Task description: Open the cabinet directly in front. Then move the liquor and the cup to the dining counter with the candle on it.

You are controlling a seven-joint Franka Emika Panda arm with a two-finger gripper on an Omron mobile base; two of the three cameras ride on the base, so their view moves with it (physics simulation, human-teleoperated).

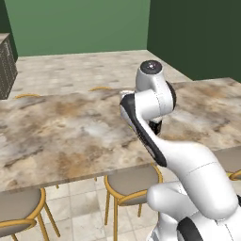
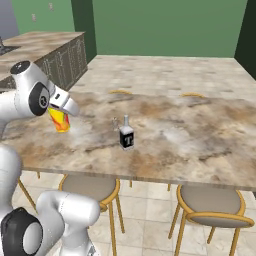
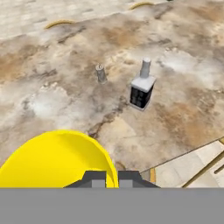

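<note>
I have the cup in the gripper: in the hand view its yellow rim sits right against my two finger tips, which are pinched together on the rim at about 3 o'clock of the cup's mouth. In the right base view the cup hangs just under the hand, over the near left part of the dining counter, and I can't tell whether its base touches the slab yet.

The bottle already stands upright on the counter, at roughly 2 o'clock from the cup in the hand view, with the candle just beside it at its 10 o'clock.

So I judge the bottle delivered and only the cup's set-down and release left. I'd lower gently and let go well short of the bottle.
</note>
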